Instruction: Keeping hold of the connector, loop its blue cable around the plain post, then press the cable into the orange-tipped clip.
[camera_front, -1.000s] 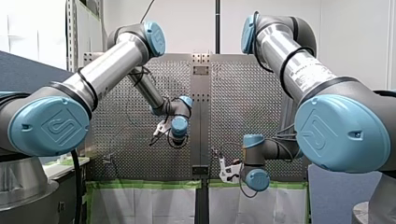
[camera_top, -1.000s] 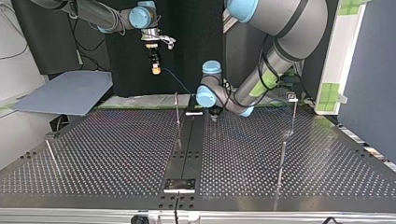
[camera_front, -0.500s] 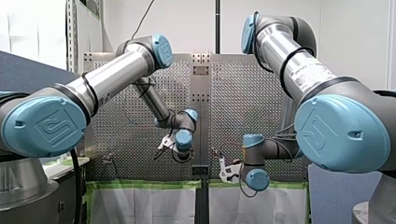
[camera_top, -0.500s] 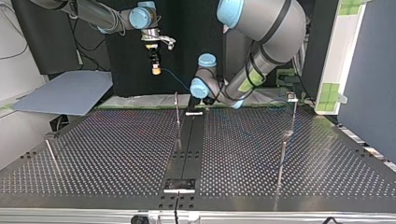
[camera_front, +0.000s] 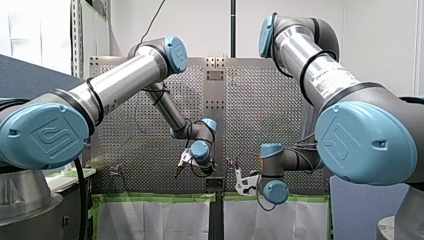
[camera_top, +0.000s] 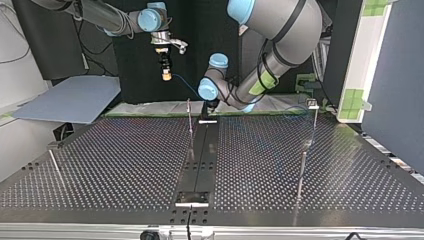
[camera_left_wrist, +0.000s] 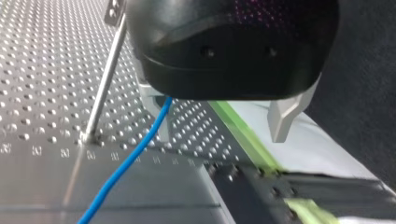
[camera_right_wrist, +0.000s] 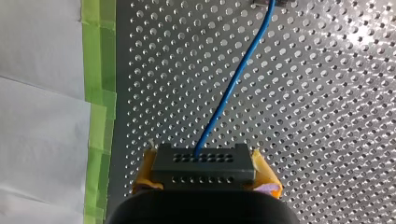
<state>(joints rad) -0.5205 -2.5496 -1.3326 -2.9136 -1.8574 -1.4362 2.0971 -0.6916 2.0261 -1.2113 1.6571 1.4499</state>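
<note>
My right gripper (camera_right_wrist: 204, 184) is shut on the grey connector (camera_right_wrist: 203, 163), with yellow pads on both its sides. The blue cable (camera_right_wrist: 233, 84) leaves the connector and runs ahead over the perforated plate. In the top view my right gripper (camera_top: 166, 74) hangs high above the table's far edge, and the cable (camera_top: 187, 87) slopes down to my left gripper (camera_top: 209, 106). My left gripper (camera_left_wrist: 222, 135) is open, metal fingers (camera_left_wrist: 284, 119) wide apart. The cable (camera_left_wrist: 133, 156) passes close to the other finger. A thin metal post (camera_left_wrist: 105, 79) with a small bracket at its tip stands just beside that finger.
Several other thin posts stand on the plate: one with a small head (camera_top: 313, 107) at the top view's right, one (camera_top: 302, 170) nearer the camera, one (camera_top: 55, 165) at the left. A dark strip (camera_top: 200, 160) runs down the plate's middle. Green tape (camera_right_wrist: 98, 70) edges the plate.
My left arm has swung toward the middle of the table, leftward in the top view, bringing its gripper beside the post at the dark strip. My right arm has stayed still.
</note>
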